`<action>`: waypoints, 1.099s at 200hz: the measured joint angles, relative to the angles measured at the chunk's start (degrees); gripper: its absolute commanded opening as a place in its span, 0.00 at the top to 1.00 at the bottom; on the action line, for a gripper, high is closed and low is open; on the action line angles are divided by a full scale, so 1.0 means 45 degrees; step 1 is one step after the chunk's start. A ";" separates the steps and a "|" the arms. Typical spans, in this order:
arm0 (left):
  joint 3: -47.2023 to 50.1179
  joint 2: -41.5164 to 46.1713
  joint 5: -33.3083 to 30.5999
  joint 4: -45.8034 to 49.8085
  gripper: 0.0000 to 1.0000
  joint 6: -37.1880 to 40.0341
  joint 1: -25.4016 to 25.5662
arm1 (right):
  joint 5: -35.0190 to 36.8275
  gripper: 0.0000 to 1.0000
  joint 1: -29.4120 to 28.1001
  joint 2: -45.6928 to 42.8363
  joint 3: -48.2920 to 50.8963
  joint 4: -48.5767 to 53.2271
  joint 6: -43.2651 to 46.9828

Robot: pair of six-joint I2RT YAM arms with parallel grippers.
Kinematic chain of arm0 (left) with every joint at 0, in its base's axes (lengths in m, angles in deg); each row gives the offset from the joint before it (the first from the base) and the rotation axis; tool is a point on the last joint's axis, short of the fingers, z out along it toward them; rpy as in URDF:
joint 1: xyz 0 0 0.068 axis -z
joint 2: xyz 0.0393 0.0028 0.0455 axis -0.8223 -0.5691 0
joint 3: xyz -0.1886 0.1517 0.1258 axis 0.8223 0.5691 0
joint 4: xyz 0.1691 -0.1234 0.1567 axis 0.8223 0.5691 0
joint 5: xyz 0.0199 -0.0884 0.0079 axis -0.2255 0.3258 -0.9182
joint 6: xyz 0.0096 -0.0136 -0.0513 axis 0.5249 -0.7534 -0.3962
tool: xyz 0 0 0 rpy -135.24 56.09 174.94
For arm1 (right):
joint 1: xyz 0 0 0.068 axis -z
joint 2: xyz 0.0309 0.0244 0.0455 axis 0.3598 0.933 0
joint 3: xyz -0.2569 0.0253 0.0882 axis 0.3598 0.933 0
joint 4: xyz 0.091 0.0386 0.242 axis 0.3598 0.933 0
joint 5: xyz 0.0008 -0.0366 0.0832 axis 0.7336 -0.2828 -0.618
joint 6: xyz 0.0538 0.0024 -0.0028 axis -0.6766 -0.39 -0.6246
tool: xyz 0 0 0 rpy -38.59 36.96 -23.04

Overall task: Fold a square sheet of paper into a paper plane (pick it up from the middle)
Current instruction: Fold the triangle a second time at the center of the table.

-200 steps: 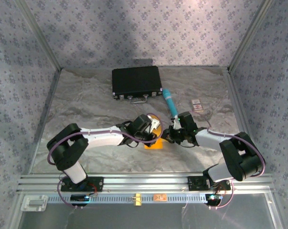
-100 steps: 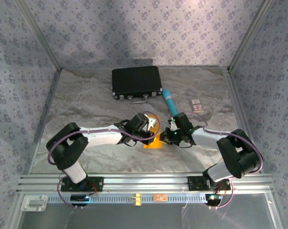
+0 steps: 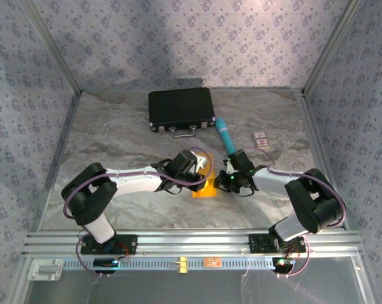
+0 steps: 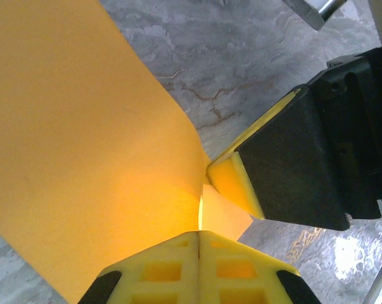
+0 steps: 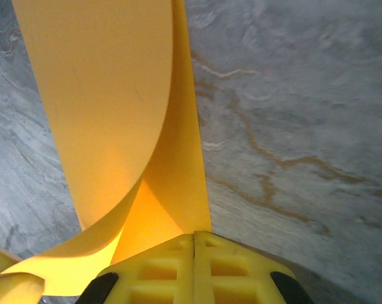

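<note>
table [image 3: 114,139]: grey marbled top.
black case [image 3: 181,109]: by the table's far edge.
square sheet of paper [image 4: 83,126]: curled, mid-table, nearer the near edge, pinched between both grippers.
left gripper [image 4: 199,233]: jaws closed on the sheet.
right gripper [image 5: 194,235]: jaws closed on the sheet.

case [image 3: 181,109]: at the back of the table [image 3: 114,142]
tube [image 3: 225,135]: just right of the case, nearer the front
card [image 3: 261,139]: right of the tube
sheet of paper [image 3: 204,189]: mid-table, between left gripper [image 4: 199,234] and right gripper [image 5: 194,235]
</note>
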 measured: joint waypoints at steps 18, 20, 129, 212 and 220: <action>0.0019 0.0000 0.0039 -0.0180 1.00 -0.0214 0.0000 | 0.0000 0.99 0.0073 -0.0102 0.0000 0.0155 0.0087; 0.0019 0.0000 0.0044 -0.0194 1.00 -0.0253 0.0005 | 0.0000 0.99 0.0068 -0.0112 0.0000 0.0155 0.0087; 0.0024 0.0000 0.0097 -0.0374 1.00 -0.0622 0.0010 | -0.0729 0.99 -0.0223 0.0238 0.0180 -0.1681 -0.0899; 0.0024 0.0000 -0.0665 0.0136 1.00 -0.0563 -0.0005 | -0.0767 1.00 -0.0126 0.0607 0.0321 -0.1749 -0.0763; 0.0024 0.0000 -0.0908 0.0257 1.00 -0.0568 -0.0005 | -0.0772 1.00 -0.0112 0.0588 0.0321 -0.1705 -0.0709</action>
